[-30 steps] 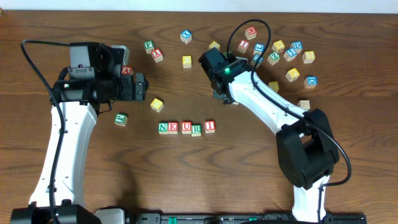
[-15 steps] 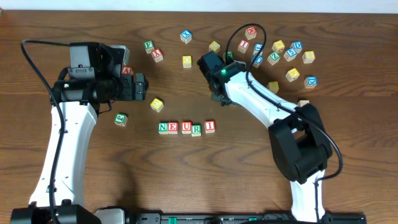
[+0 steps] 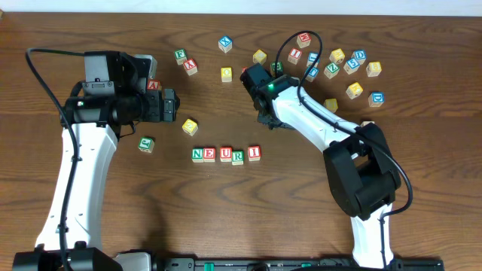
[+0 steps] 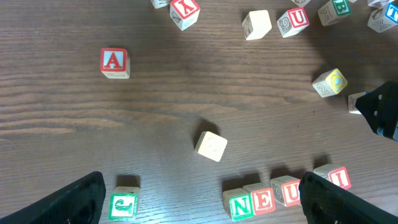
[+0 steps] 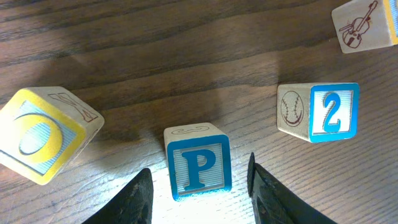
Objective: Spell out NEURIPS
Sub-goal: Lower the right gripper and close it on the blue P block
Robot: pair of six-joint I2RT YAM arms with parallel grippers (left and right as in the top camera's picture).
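The P block [image 5: 198, 163] stands letter-up on the table [image 3: 301, 211] between the fingers of the right gripper [image 5: 199, 186], whose jaws are apart, with a gap visible on either side of the block. Just beside the P block are a blue 2 block [image 5: 326, 112] on one side and a tilted yellow O block [image 5: 40, 134] on the other. The row N-E-U-R-I [image 3: 225, 154] lies well apart from the P block, nearer the robot's base. Farther off on that side, the left gripper [image 3: 173, 105] hangs with jaws apart, holding nothing.
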